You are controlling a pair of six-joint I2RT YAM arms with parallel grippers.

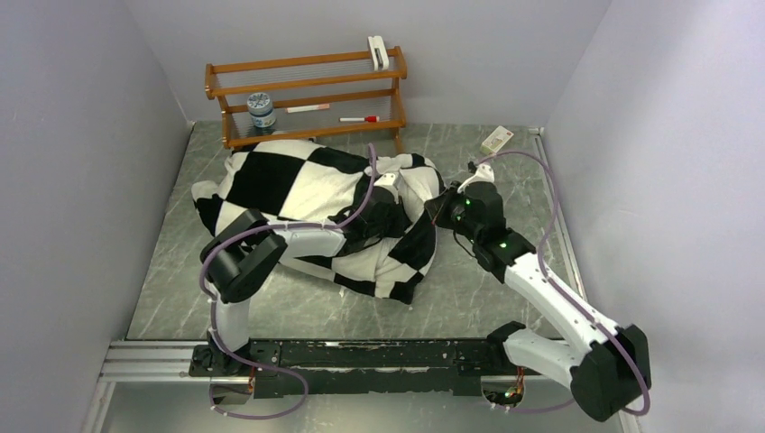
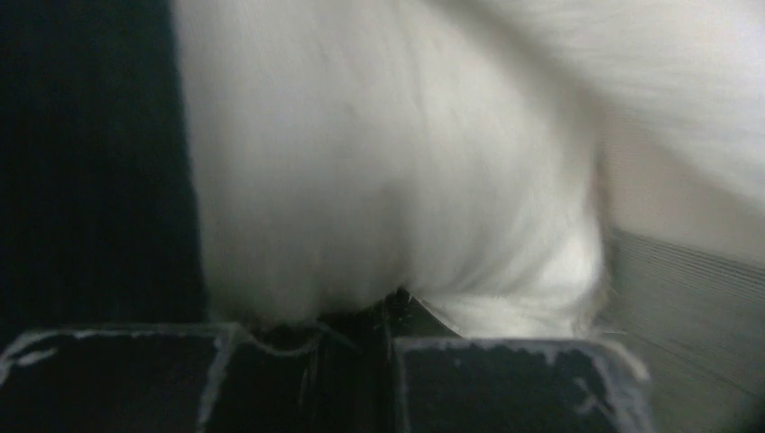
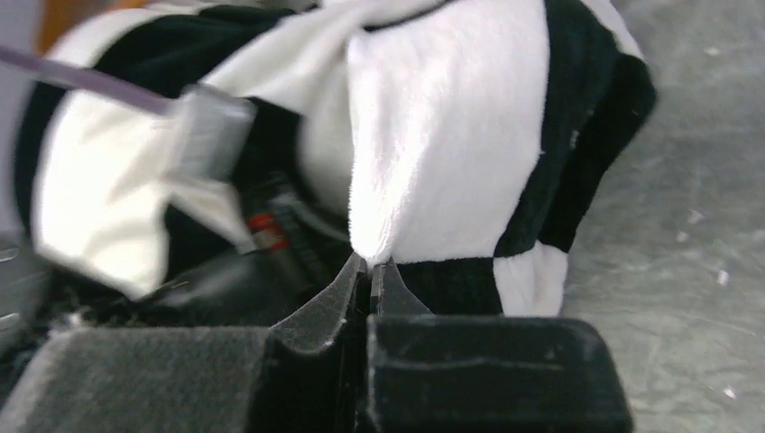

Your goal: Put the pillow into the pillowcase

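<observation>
right claw [image 3: 370,264] shut, left claw [image 2: 356,327] pinching one pillowcase [image 1: 298,185]

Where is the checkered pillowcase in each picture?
Top external: pillowcase mid-table, in front of the wooden rack.
Left wrist: pillowcase, white plush filling most of the frame.
Right wrist: pillowcase, upper middle.
Shared landmark: grey table, in the top and right wrist views.

Overhead view looks down; both wrist views close against pillowcase [image 3: 442,135].
</observation>
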